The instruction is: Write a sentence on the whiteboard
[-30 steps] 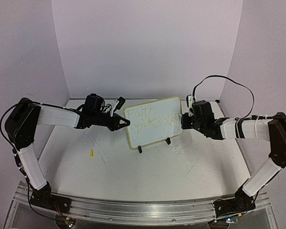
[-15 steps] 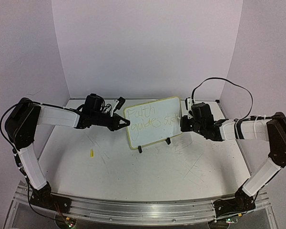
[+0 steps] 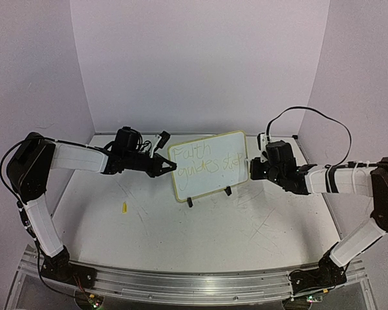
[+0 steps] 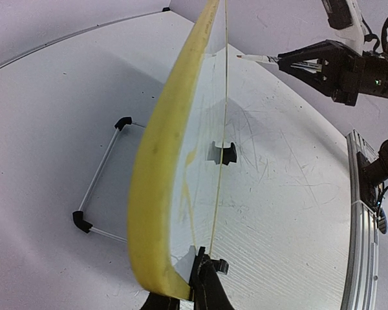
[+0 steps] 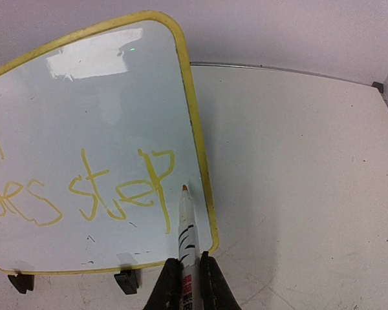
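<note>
The whiteboard (image 3: 208, 165) stands tilted at the back middle of the table, with yellow writing reading "Faith guides step". My left gripper (image 3: 170, 166) is shut on its left rim; in the left wrist view the rim (image 4: 156, 168) runs edge-on up from my gripper (image 4: 200, 287). My right gripper (image 3: 252, 169) is shut on a white marker (image 5: 188, 229) with black stripes. The marker's orange tip sits just right of the "p", near the board's right rim (image 5: 197, 148). In the left wrist view the marker (image 4: 258, 59) shows a small gap from the board surface.
A small yellow cap (image 3: 124, 206) lies on the table left of centre. The board's wire stand (image 4: 102, 169) rests behind it, and black clip feet (image 3: 189, 202) hold its lower edge. Walls close in the back and sides. A metal rail (image 3: 194, 281) runs along the near edge.
My right arm has moved only slightly with the marker, its tip still inside the board's right edge. The left arm and the board have not moved.
</note>
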`<state>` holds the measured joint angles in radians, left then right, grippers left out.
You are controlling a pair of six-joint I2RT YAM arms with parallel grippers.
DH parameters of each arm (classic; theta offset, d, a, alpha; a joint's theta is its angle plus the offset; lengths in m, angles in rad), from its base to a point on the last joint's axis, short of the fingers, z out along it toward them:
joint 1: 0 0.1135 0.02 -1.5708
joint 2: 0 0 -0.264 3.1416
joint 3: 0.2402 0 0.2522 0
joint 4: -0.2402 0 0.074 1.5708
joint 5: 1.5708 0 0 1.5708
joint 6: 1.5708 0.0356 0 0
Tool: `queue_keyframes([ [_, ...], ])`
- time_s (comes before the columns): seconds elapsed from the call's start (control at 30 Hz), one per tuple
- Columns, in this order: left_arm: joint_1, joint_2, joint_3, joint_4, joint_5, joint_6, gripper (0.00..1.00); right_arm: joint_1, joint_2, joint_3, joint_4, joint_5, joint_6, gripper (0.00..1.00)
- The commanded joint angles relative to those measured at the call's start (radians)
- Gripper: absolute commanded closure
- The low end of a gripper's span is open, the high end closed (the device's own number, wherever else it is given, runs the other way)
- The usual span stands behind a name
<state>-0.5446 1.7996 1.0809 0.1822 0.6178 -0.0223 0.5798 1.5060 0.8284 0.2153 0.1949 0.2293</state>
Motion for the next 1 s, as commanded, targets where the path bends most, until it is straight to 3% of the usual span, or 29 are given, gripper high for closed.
queue_keyframes([
  [0.0,0.027,0.009,0.009,-0.083,-0.227,0.111,1.00,-0.009,0.016,0.041,0.017,0.026,-0.009,1.00],
  [0.97,0.027,0.006,0.005,-0.084,-0.227,0.114,1.00,-0.013,0.084,0.101,0.045,0.005,-0.032,1.00],
])
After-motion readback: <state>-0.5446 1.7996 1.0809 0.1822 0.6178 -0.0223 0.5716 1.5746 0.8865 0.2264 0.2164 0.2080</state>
